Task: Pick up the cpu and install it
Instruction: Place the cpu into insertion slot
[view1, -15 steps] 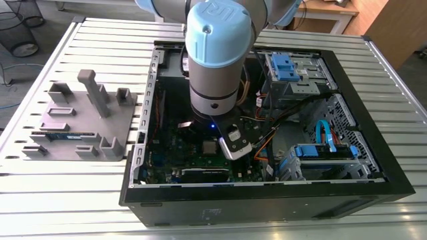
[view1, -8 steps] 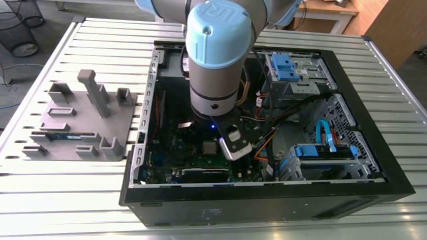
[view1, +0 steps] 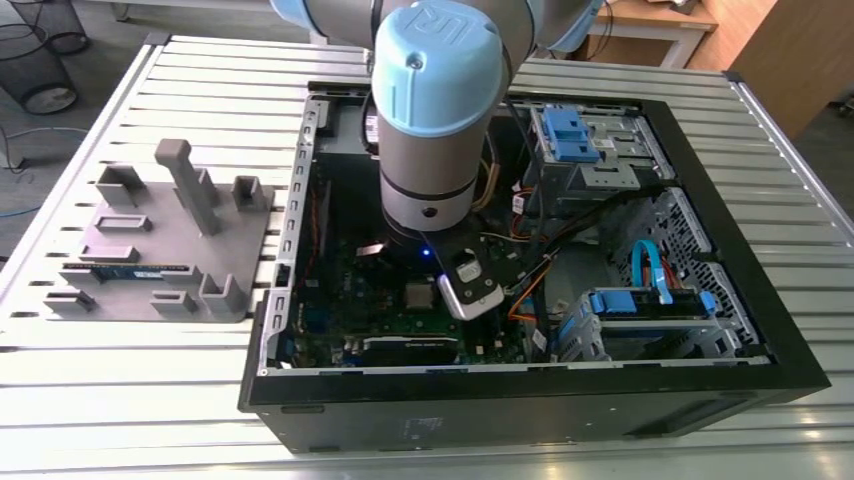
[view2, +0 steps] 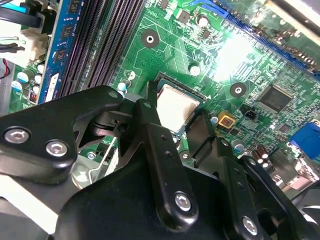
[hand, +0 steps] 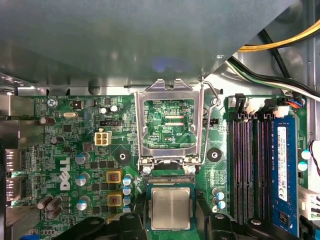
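Arm: your arm (view1: 434, 120) stands upright inside the open computer case (view1: 534, 400), which lies on the slatted table (view1: 120, 400).
Gripper: in both wrist views you see the gripper (view2: 175, 112) (hand: 174, 223) low over the socket, fingers (view2: 152, 135) spread with one on each side of the chip, gripping it.
Cpu: the cpu (view2: 176, 106) (hand: 170, 208) is held flat just above its socket on the motherboard (hand: 75, 150), silvery top up. In the first wrist view a strip of socket edge shows past its upper edge.
Socket frame: the hinged metal frame (hand: 142, 125) is swung open just beside the cpu.
Memory: a blue memory stick (hand: 282, 170) sits in a slot near the socket.
Holder: the grey holder (view1: 160, 240) rests on the table at the exterior view's left — apart from the case.
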